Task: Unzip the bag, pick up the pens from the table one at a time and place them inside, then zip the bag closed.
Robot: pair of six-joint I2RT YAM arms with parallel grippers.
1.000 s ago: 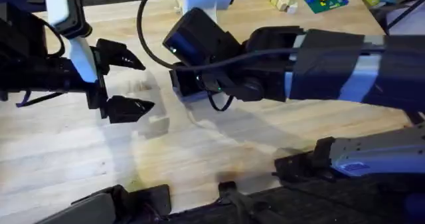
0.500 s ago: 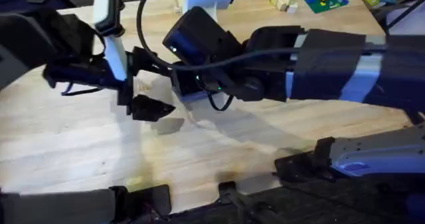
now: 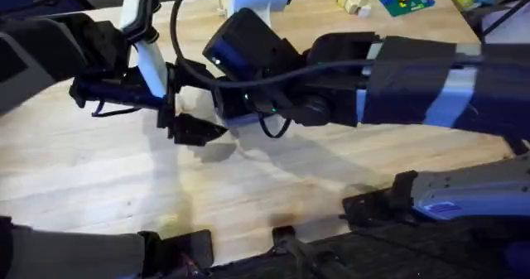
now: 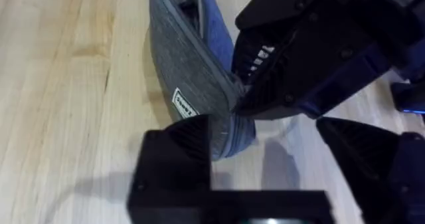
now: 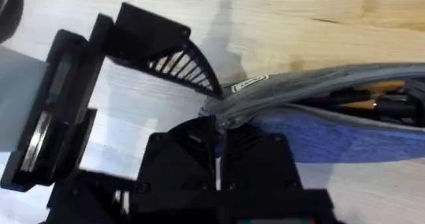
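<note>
Wood table (image 4: 60,84) | right gripper (image 5: 218,134) clamps bag (image 5: 332,127) | left gripper (image 4: 279,157) apart

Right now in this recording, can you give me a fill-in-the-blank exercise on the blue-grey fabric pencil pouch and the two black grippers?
1. The blue-grey fabric pencil pouch is held above the light ___ tabletop.
2. The right gripper is ___ on the pouch's end.
3. The left gripper, beside that end, is ___.
4. Through the pouch's open zipper, ___ show inside.

Missing words: wooden; shut; open; pens
</note>
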